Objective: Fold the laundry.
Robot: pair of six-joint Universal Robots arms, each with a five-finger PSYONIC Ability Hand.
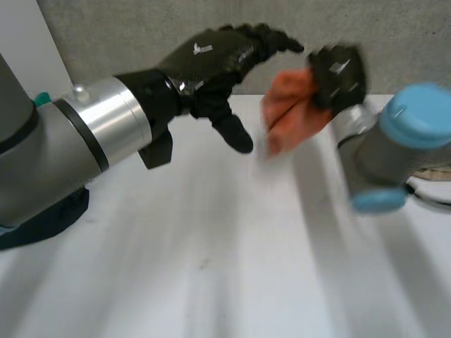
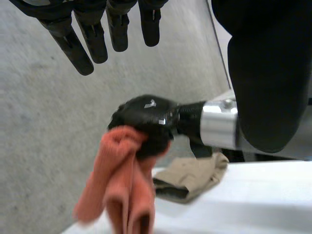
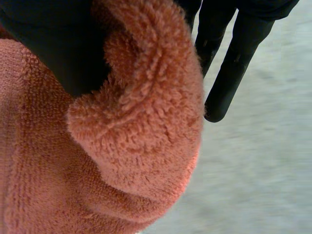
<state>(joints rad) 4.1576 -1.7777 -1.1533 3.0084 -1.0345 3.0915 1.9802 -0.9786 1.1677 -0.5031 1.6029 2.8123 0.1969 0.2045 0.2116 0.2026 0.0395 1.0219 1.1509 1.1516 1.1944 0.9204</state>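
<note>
Fingers of the right hand curl round a bunched orange terry cloth, upper centre-right, soft, light, probably limp, best grabbed by a hanging corner; left hand splayed.

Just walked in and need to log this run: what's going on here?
The robot's right hand grips a bunched orange towel and holds it up above the white table. The left hand is beside it, fingers straight, holding nothing. A crumpled beige garment lies on the table below the right arm's wrist. Nothing looks folded yet.
</note>
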